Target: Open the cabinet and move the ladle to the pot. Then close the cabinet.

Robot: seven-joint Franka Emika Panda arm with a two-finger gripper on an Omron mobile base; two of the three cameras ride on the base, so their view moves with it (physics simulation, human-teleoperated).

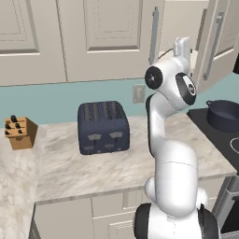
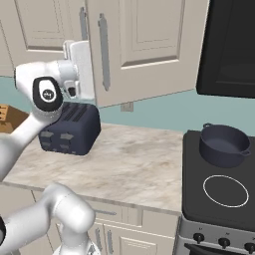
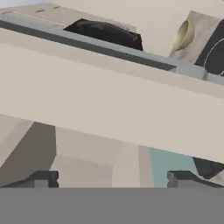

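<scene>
My jaws stand spread wide, holding nothing, before the cabinet door; the pot sits on the stove.

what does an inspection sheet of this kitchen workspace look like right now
surface: marbled beige countertop, black stovetop beside it
job's things: tall beige two-door cabinet, right door swung open; small round dark blue-grey pot on the stovetop's back burner; ladle not identifiable
clutter: boxy dark blue toaster; wooden knife block
grippers: gripper open, holding nothing, close to a beige cabinet panel
cables: nothing seen
surroundings: teal backsplash with wall outlet; lower beige cabinets
</scene>
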